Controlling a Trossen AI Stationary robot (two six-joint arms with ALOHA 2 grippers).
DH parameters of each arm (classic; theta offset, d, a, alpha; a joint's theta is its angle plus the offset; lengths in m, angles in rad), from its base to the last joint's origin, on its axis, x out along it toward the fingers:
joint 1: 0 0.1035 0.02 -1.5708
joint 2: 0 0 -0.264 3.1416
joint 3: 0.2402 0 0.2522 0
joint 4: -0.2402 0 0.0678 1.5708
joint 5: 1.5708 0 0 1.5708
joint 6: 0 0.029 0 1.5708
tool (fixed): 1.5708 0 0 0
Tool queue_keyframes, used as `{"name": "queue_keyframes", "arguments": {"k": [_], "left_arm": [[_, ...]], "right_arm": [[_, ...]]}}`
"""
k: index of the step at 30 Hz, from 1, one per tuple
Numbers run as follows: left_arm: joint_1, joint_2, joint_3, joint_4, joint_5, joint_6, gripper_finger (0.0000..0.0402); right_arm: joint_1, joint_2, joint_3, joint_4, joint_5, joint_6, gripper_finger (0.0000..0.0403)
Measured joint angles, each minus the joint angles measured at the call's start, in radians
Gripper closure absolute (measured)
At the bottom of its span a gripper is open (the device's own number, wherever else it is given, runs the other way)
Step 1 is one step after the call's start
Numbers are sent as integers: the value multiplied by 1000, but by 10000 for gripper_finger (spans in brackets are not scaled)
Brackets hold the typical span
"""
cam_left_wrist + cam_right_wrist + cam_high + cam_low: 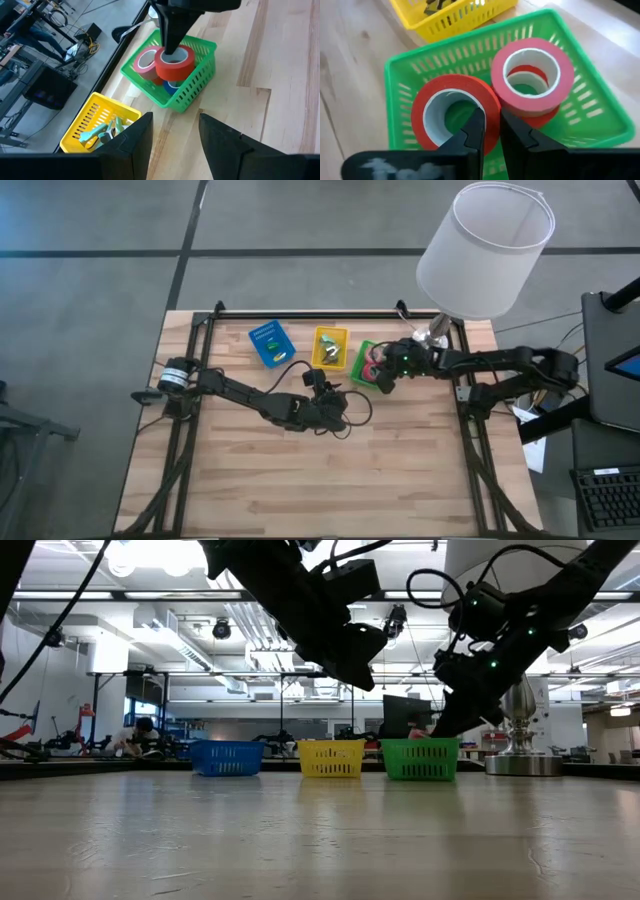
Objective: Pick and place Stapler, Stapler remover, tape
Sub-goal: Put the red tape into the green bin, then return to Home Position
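Glossy tape rolls (455, 117) in slotted plastic green bin (400, 75) on smooth wood table (330, 470).

A: What stands along the table's (330, 480) far edge?
B: A blue bin (268, 343), a yellow bin (330, 346) and a green bin (358, 367), side by side.
A: Anything else?
B: A white-shaded lamp (485, 248) at the far right corner, and a person (138, 735) sits in the room behind.
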Motion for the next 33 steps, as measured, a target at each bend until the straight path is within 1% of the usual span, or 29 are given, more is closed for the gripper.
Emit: {"name": "queue_keyframes", "arguments": {"k": [8, 11, 16, 21, 27, 30, 33], "left_arm": [[1, 0, 0, 0, 0, 0, 239], [1, 0, 0, 0, 0, 0, 239], [1, 0, 0, 0, 0, 0, 239], [-12, -16, 2, -4, 0, 0, 239], [-58, -134, 2, -85, 0, -29, 239], [-84, -210, 0, -200, -2, -72, 239], [-115, -289, -23, -297, -1, -155, 239]], "right_arm": [[1, 40, 21, 3, -12, -1, 360], [1, 59, 29, 5, -12, -4, 345], [1, 69, 35, -8, -13, -30, 309], [1, 42, 70, -108, -14, -38, 285], [4, -42, 129, -266, -11, -84, 271], [20, -101, 142, -331, -12, -118, 268], [52, -178, 162, -417, -11, -138, 272]]}}
